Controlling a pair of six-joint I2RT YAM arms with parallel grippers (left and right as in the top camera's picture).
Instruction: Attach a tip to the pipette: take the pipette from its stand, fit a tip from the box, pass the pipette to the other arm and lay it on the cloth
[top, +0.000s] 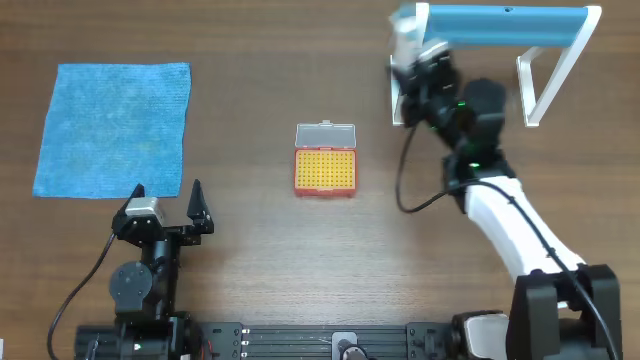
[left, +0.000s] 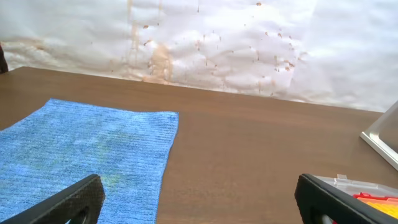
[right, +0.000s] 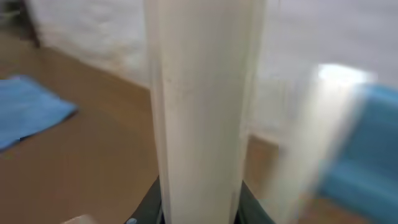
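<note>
Pipette (right: 199, 106) seemingly clamped between right fingers (right: 252, 208), left fingers (left: 68, 202) wide apart, empty

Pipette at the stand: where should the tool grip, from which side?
Grip the pipette by its straight white shaft, across its width. It stands upright at the stand end nearest the tip box, so come in level from the arms' side, where the right tool sits.

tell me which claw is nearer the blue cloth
Left. The left claw sits just off a corner of the blue cloth; the right claw is across the table, closed around the pipette at its stand.
</note>
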